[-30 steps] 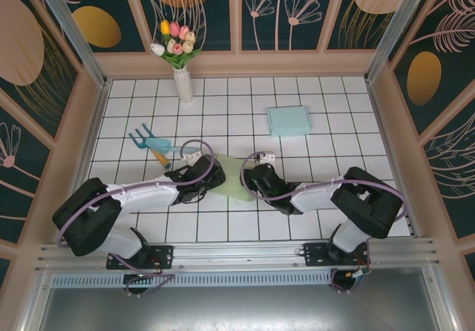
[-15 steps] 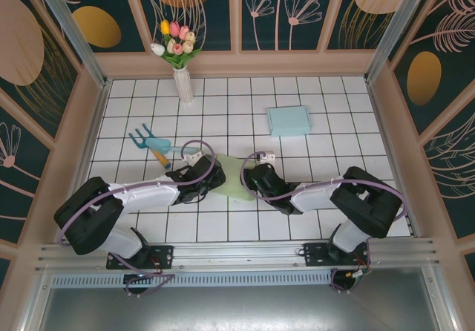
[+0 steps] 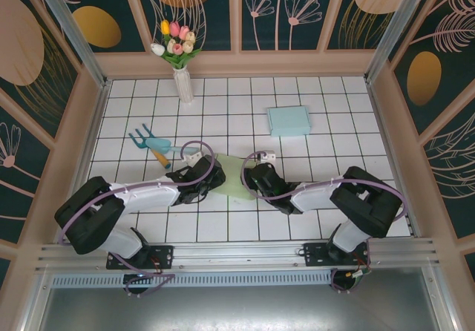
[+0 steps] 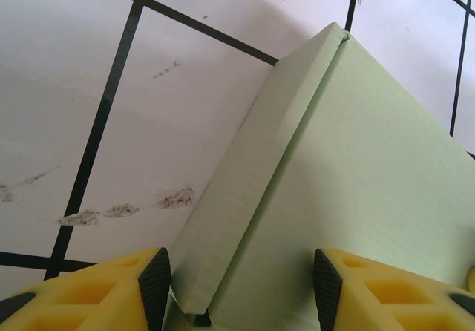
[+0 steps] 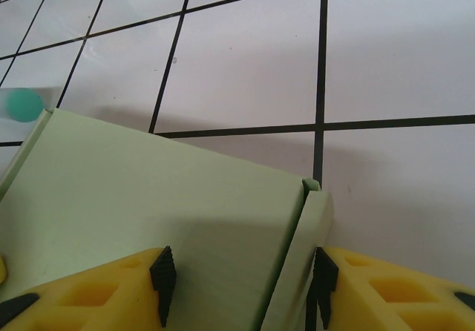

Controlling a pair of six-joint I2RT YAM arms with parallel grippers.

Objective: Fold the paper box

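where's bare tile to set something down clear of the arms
Free: far-right tiles between the flat light-blue box and the right wall; far-left tiles between the white tulip vase and the teal garden fork. Crowded: the middle, where the left gripper and right gripper flank the pale green paper box.

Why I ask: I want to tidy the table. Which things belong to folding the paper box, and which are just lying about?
Belongs to the job: pale green paper box; left claw and right claw, one at each side of it.
Just lying about: light blue box; teal garden fork; vase of tulips.
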